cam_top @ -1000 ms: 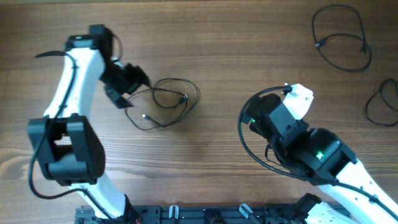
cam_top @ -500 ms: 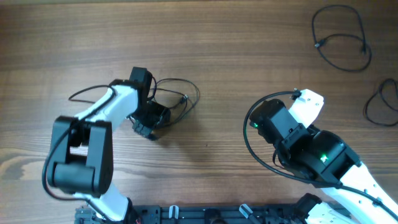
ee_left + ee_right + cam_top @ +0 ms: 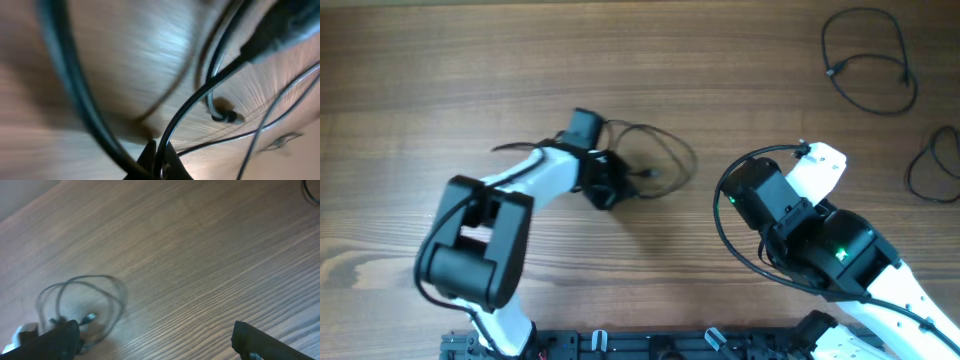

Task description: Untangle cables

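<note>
**A:** How far along is this? Bare wooden table (image 3: 440, 60), both arms in.

**B:** Most of the way, I'd say. Top right there's one cable loop (image 3: 865, 62) lying on its own. A second cable loop (image 3: 930, 165) sits below it at the table's edge, apart from it. Those two look sorted. What's left is the last cable (image 3: 660, 160), mid-table and coiled over itself a couple of times.

**A:** Anyone got hold of it?

**B:** Yep, the left gripper (image 3: 605, 188) is clamped on a strand at the coil's left side. The wrist cam shows the cord pinched right at the fingertips. The right gripper (image 3: 150, 340) is spread wide, holding nothing, well apart from the coil.

**A:** So nearly there?

**B:** Probably just needs that coil pulled open and laid out. Its little plug end (image 3: 225, 116) sits among the loops, so it might snag.
</note>
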